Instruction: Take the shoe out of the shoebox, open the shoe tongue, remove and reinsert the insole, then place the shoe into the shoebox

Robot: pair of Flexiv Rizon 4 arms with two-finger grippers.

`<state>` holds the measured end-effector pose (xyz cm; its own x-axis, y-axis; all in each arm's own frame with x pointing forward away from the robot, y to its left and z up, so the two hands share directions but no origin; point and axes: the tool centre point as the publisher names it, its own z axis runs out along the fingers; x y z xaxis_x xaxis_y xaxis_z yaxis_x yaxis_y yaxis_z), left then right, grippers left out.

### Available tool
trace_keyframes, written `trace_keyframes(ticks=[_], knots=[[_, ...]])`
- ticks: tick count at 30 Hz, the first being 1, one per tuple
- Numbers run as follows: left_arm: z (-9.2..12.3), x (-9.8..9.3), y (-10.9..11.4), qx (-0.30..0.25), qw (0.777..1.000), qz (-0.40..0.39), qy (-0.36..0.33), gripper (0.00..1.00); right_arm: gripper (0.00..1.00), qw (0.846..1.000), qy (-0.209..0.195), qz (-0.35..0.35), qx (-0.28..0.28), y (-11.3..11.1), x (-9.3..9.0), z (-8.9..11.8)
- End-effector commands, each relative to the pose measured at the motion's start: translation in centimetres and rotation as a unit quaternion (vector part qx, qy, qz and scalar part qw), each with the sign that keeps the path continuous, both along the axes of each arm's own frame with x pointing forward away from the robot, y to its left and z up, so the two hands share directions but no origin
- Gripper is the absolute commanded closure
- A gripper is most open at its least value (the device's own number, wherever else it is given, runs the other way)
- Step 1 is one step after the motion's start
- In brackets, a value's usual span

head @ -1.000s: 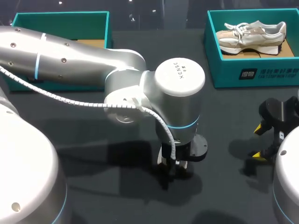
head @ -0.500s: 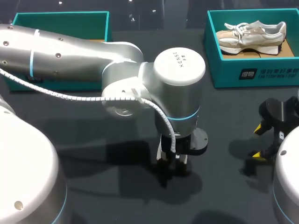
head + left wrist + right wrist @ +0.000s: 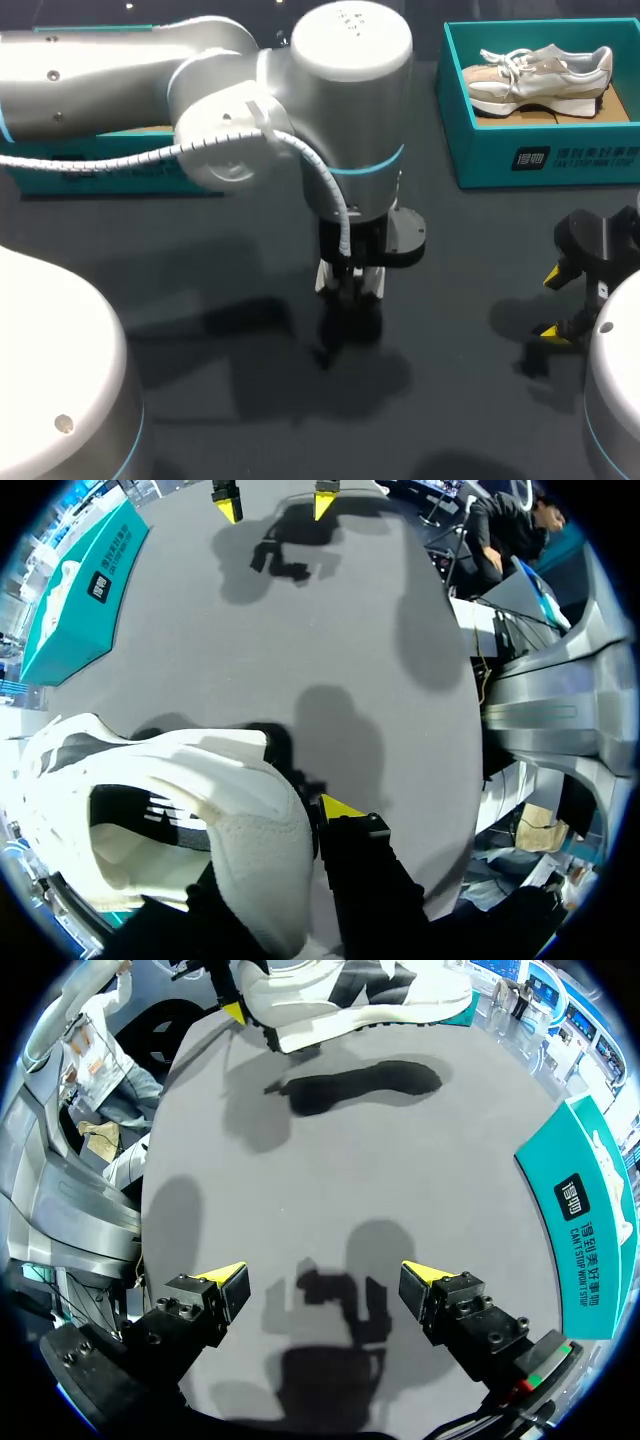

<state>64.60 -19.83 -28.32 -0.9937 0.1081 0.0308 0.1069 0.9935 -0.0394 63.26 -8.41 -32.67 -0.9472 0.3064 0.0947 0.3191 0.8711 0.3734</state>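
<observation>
Shoe (image 3: 170, 820), light and soft-sided, we judge: held above the middle of the surface (image 3: 330, 630) by our left claw (image 3: 300, 825), clamped on its padded collar, the firmest hold; right claw (image 3: 325, 1285) apart, empty, near right.

My L arm (image 3: 120, 70): fat silver tubes, round cap (image 3: 350, 40) w/ small print, thin light-blue ring (image 3: 365, 165) under it, tiny dark screws on the shell. A white spiral-wrapped cable (image 3: 150, 158) runs along it to a black flange (image 3: 395, 235). L gripper (image 3: 350, 295) is black; its finger (image 3: 362, 880) has a yellow tip. Base dome (image 3: 60, 380): silver, one screw, blue edge band. R arm (image 3: 615, 400): same silver + blue. R gripper (image 3: 322, 1282): blocky black fingers, yellow wedge tips, red/green bits on the body.
</observation>
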Motion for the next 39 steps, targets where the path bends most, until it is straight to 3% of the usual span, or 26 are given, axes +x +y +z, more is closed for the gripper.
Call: trace_keyframes(ticks=[1, 3, 21, 28, 32, 39], knots=[[7.0, 1.8, 3.2, 0.0, 1.0, 0.006, 0.003, 1.0, 0.0, 1.0, -0.001, 0.0, -0.001, 0.0, -0.2, 0.1], [8.7, 3.2, 4.0, 0.008, 1.0, 0.011, 0.007, 1.0, 0.0, 1.0, -0.001, 0.0, -0.001, 0.0, -0.2, 0.1], [9.1, 3.2, 4.0, 0.006, 1.0, 0.004, 0.006, 1.0, 0.0, 1.0, -0.001, 0.0, -0.001, 0.0, -0.2, 0.1], [12.9, 8.7, 7.3, -0.015, 1.0, 0.019, 0.015, 1.0, 0.0, 1.0, -0.001, 0.0, -0.001, 0.0, -0.2, 0.1], [15.0, 12.4, 10.5, -0.02, 0.999, 0.042, 0.026, 1.0, 0.0, 1.0, -0.001, 0.0, -0.001, 0.0, -0.2, 0.1], [16.4, 18.2, 15.2, -0.016, 0.998, 0.051, 0.019, 1.0, 0.0, 1.0, -0.001, 0.0, -0.001, 0.0, -0.2, 0.1]])
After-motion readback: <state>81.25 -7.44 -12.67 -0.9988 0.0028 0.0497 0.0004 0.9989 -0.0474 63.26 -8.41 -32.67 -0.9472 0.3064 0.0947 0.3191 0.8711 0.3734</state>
